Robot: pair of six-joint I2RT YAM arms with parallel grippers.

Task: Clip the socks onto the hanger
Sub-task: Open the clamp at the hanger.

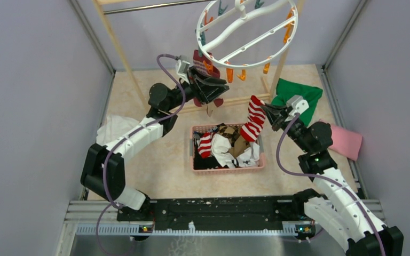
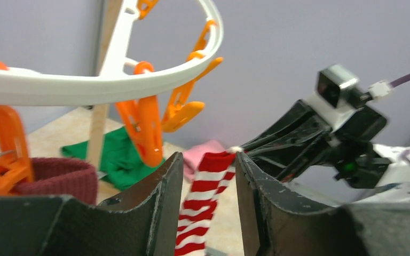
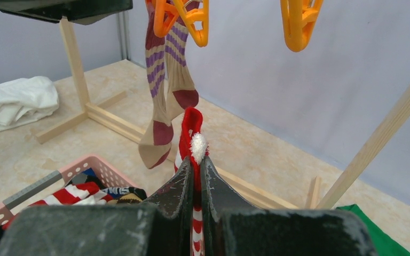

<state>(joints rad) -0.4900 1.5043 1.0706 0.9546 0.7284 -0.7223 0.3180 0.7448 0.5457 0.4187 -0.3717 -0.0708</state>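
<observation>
The white ring hanger (image 1: 245,33) hangs at the back with orange pegs (image 2: 144,130) on its rim. My right gripper (image 3: 197,162) is shut on the top of a red-and-white striped sock (image 3: 191,125), which it holds up above the basket (image 1: 254,118). A tan and maroon striped sock (image 3: 163,96) hangs from an orange peg (image 3: 189,16). Its maroon cuff (image 2: 58,178) is just left of my left gripper (image 2: 208,160), which is open and empty under the hanger's near rim (image 1: 209,85). The striped sock shows beyond the gap between its jaws.
A pink basket (image 1: 197,160) with several more socks sits mid-table. The wooden rack's posts (image 1: 120,50) and floor bars (image 3: 112,120) stand behind it. A green cloth (image 1: 299,96) and a pink cloth (image 1: 347,141) lie at right, a white cloth (image 1: 112,128) at left.
</observation>
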